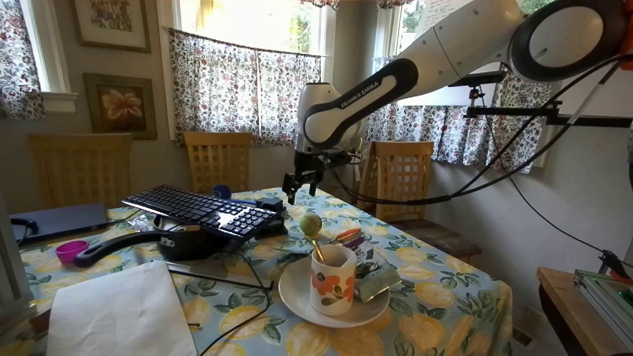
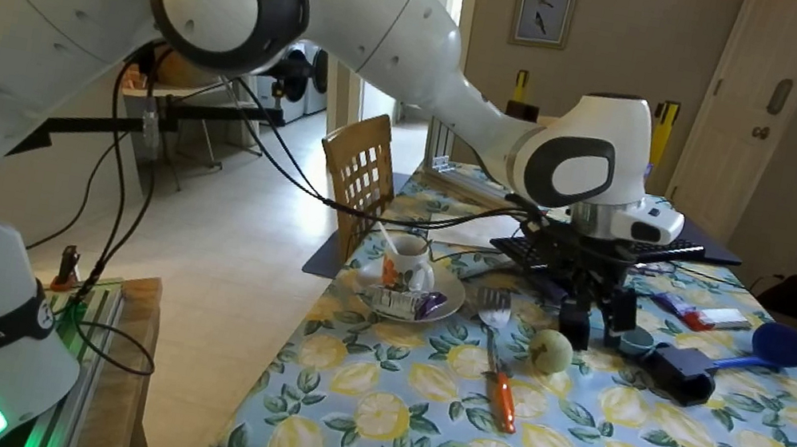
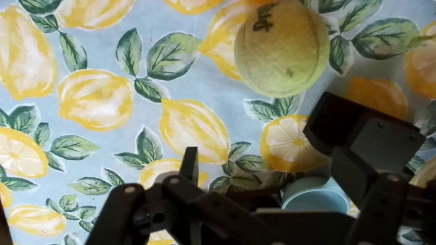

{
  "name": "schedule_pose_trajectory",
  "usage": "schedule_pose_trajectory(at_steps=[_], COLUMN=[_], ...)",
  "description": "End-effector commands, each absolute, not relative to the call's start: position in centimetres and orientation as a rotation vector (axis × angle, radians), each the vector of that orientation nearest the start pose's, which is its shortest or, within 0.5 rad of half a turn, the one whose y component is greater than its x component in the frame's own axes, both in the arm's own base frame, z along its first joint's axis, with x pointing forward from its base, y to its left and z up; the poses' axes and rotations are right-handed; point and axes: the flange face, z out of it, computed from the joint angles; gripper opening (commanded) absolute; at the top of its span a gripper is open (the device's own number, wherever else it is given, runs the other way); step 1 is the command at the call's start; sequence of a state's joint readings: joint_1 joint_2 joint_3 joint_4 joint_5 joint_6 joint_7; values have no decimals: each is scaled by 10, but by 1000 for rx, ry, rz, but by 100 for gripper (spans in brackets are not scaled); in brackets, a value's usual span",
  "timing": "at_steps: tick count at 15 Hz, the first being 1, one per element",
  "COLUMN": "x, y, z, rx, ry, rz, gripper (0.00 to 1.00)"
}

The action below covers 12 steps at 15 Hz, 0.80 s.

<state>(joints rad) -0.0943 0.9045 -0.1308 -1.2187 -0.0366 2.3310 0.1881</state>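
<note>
The fingers point(image 2: 573, 330) stand well apart above the lemon-patterned worktop point(image 2: 435, 391); the yellow-green ball point(image 3: 282, 51) lies on it near them, and the light blue cup point(image 3: 306, 183) sits near them too, its mouth visible in the wrist view; the flowered mug point(image 1: 330, 291) stands upright on the white plate point(image 1: 294, 291) with a gold-coloured utensil point(image 1: 319, 252) leaning inside; a packet point(image 1: 378, 277) lies beside it on the plate; the keyboard point(image 1: 198, 207) rests over the black pan point(image 1: 184, 251), largely hiding what it holds; the contents of the pink cup point(image 1: 71, 257) beside the pan's handle cannot be made out.
</note>
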Motion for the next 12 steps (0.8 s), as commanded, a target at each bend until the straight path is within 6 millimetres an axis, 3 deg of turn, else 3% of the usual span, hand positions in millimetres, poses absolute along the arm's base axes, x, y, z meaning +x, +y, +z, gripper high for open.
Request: schedule_pose_trajectory(at_steps=[1,7,12], x=[768,782,791], y=[-146,-125,-103], z=[249,261,253], rx=[-3190,-3077,-2959], ry=[532,597,741], rz=[-355,-385,-353], gripper=[100,100,100])
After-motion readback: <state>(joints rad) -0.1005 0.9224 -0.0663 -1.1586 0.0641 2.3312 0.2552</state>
